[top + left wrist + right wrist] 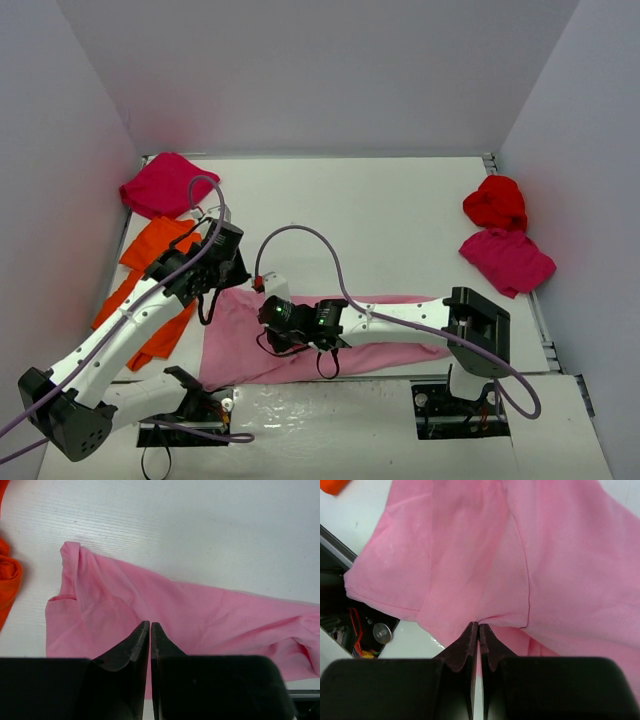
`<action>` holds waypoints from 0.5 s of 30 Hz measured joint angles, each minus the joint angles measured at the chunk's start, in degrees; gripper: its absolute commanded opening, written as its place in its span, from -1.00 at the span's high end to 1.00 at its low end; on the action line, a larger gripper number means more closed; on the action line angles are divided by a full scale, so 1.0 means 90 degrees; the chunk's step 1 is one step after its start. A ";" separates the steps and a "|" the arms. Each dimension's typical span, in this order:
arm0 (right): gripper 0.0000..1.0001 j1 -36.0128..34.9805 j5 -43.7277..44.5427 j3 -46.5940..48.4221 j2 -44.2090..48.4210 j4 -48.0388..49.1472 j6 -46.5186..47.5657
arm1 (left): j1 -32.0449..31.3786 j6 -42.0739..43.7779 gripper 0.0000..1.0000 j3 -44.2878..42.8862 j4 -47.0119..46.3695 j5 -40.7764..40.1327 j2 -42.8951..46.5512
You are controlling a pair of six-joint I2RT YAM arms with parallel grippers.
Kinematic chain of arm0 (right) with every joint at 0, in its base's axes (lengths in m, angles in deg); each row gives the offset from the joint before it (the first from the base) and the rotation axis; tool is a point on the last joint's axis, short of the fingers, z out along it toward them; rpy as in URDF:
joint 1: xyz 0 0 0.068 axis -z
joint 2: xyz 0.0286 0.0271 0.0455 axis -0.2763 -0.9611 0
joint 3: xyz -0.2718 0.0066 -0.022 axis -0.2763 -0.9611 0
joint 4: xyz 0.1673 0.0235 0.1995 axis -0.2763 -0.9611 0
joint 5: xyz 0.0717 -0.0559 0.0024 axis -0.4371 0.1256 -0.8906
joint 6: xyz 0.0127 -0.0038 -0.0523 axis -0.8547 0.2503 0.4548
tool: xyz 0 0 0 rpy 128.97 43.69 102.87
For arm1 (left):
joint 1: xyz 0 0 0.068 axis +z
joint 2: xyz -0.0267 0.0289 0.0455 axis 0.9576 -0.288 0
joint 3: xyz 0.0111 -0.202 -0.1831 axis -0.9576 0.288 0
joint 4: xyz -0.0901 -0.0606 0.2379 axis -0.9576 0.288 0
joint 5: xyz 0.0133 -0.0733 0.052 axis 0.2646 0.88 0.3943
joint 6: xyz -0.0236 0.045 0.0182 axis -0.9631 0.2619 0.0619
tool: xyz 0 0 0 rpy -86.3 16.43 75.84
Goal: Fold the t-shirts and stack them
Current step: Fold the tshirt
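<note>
The light pink t-shirt (240, 345) lay spread and creased across the near middle of the table (380, 220), one sleeve toward the left. The left gripper (150, 625) was closed, its tips together and empty, well above the pink cloth. The right gripper (478, 626) was likewise closed, pinching a pucker of the same shirt near a seam.

The orange t-shirts (150, 250) lay heaped just left of it, with the far-left magenta t-shirt (160, 185) crumpled in the far left corner. Well apart on the right, the bright red t-shirt (495, 200) sat bunched just beyond the right-hand magenta t-shirt (505, 260).

The right arm (400, 320) stretched across the pink shirt and hid its middle. The left arm (130, 320) covered part of the orange heap, so the orange shirts could not be told apart.
</note>
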 measured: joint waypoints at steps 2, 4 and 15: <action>1.00 -0.0007 0.0086 0.0000 0.0108 0.0029 0.0037 | 0.0000 0.0000 0.92 0.0000 -0.0019 0.0008 -0.0007; 1.00 -0.0001 0.0187 0.0020 0.0151 0.0035 0.0113 | 0.0000 0.0002 0.92 0.0000 -0.0023 0.0017 -0.0014; 1.00 -0.0154 0.0456 0.0297 0.0197 0.0033 0.0195 | 0.0008 0.0019 0.92 0.0014 -0.0098 0.0021 -0.0028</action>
